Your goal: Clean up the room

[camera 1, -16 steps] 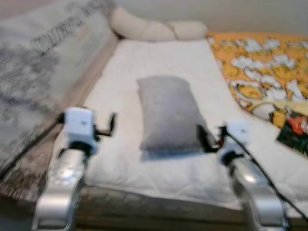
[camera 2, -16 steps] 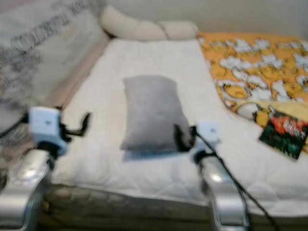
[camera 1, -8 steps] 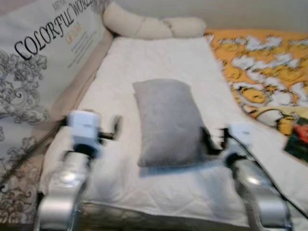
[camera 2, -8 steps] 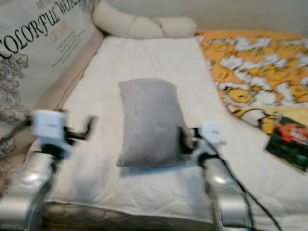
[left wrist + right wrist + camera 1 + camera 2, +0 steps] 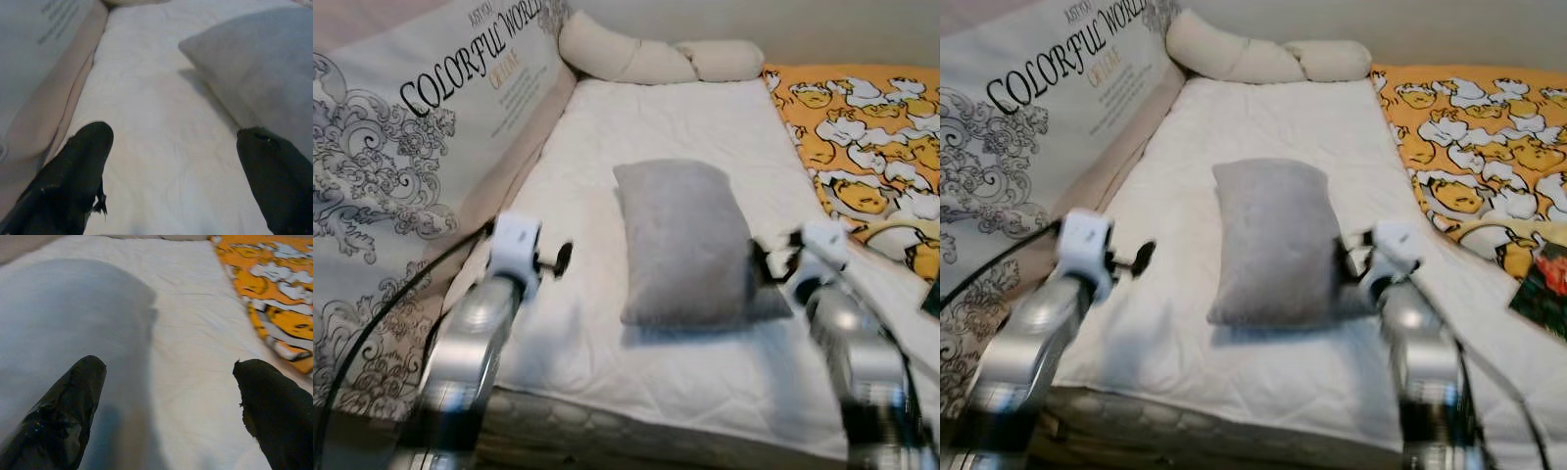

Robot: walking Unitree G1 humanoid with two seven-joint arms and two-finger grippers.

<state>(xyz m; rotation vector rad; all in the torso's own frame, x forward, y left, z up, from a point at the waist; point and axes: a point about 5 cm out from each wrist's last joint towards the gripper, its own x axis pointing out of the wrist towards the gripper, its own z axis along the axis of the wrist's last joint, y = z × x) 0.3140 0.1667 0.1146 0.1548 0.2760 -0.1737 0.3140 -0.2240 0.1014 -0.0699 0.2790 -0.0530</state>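
Note:
A grey pillow [image 5: 683,240] lies lengthwise in the middle of the white mattress [image 5: 666,122]. My left gripper [image 5: 558,259] hovers over the sheet to the pillow's left, a short way off it. In the left wrist view that gripper [image 5: 171,171] is open, with the pillow [image 5: 264,73] ahead and beside one finger. My right gripper [image 5: 766,264] is at the pillow's near right corner. In the right wrist view it [image 5: 166,401] is open, one finger over the pillow [image 5: 63,308] and the other over the bare sheet.
Cream bolster cushions [image 5: 646,59] lie at the head of the bed. An orange duck-print blanket [image 5: 862,127] covers the right side, with a dark book [image 5: 1542,289] on it. A tall printed panel [image 5: 401,147] stands along the left. The mattress front edge [image 5: 636,421] is near me.
The whole picture has shifted to the right and sharpened, so the camera moved. Both grippers have moved but are still on either side of the pillow, the right one now closer to its corner.

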